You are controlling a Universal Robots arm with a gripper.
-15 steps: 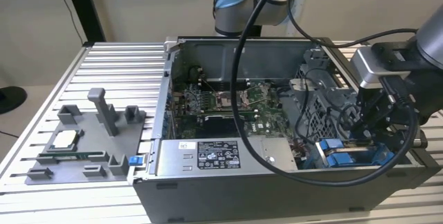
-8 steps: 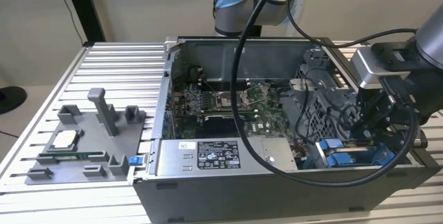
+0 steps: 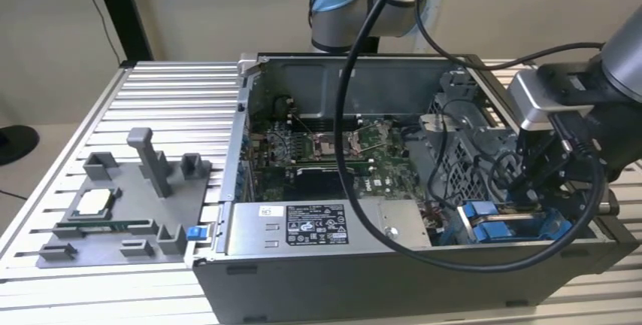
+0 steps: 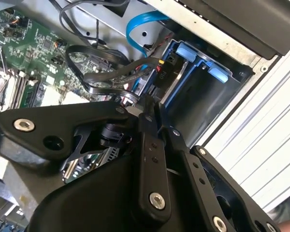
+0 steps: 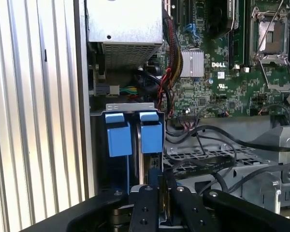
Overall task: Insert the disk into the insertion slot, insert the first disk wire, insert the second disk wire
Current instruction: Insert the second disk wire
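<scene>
The disk sits in the insertion slot (image 5: pixel 130 106) of the grey drive cage, and the blue end of its carrier (image 5: pixel 151 137) shows beside a second blue carrier (image 5: pixel 118 137). In the exterior view the blue carriers (image 3: pixel 483 212) lie at the case's lower right corner, under my gripper (image 3: pixel 522 189). My gripper (image 5: pixel 159 195) stands just behind the disk's rear edge, its fingers (image 4: pixel 146 130) close together on the black end of a flat black disk wire (image 5: pixel 200 164). That wire (image 4: pixel 99 75) loops back over the cage. A blue wire (image 4: pixel 140 26) curves past the carriers (image 4: pixel 188 52).
The open computer case (image 3: pixel 401 280) rests on a slatted metal table (image 3: pixel 171 99). The motherboard (image 3: pixel 331 152) fills its middle and a grey power-supply box (image 3: pixel 311 227) sits at the front. A grey fixture (image 3: pixel 120 212) with parts stands at the exterior view's left. Black cables (image 3: pixel 351 114) hang over the case.
</scene>
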